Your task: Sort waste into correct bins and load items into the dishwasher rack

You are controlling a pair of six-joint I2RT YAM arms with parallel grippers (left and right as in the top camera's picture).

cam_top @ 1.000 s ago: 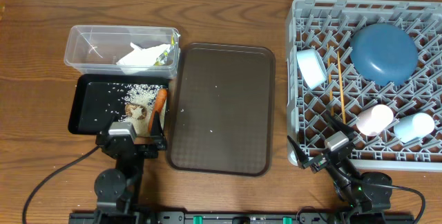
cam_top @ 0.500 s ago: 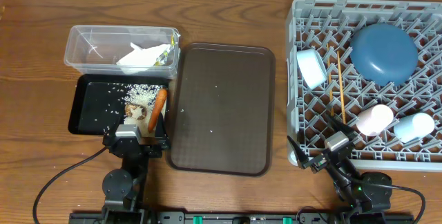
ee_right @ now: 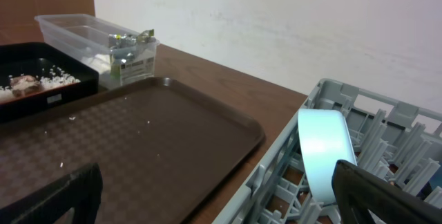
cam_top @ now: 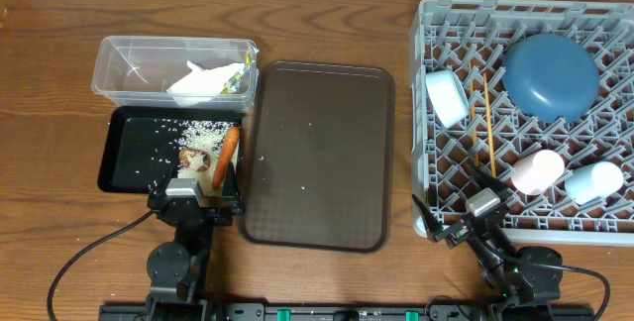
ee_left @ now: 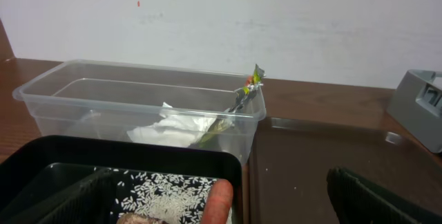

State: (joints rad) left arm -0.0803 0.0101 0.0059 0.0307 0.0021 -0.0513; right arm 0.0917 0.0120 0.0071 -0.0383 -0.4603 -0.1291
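The clear tub (cam_top: 119,63) holds the white napkin (cam_top: 203,81), the yellow-green wrapper (cam_top: 234,80) and a silvery crumpled piece (ee_left: 250,86) at its right end. The black tray (cam_top: 129,158) holds rice grains (cam_top: 198,135), the orange carrot (cam_top: 229,147) and a brown scrap (cam_top: 195,160). The grey rack (cam_top: 424,153) holds the dark blue bowl (cam_top: 551,73), the white bowl (cam_top: 446,96), the chopsticks (cam_top: 488,128), the pink cup (cam_top: 537,170) and the light-blue cup (cam_top: 594,182). My left gripper (cam_top: 195,196) is open and empty at the black tray's front edge (ee_left: 214,211). My right gripper (cam_top: 464,224) is open and empty at the rack's front left corner (ee_right: 221,207).
A large dark brown serving tray (cam_top: 317,153) with a few stray rice grains lies between the bins and the rack. A white wall stands behind the table.
My left gripper has lowered a little, staying at the black tray's front edge. The right arm and all objects have not moved.
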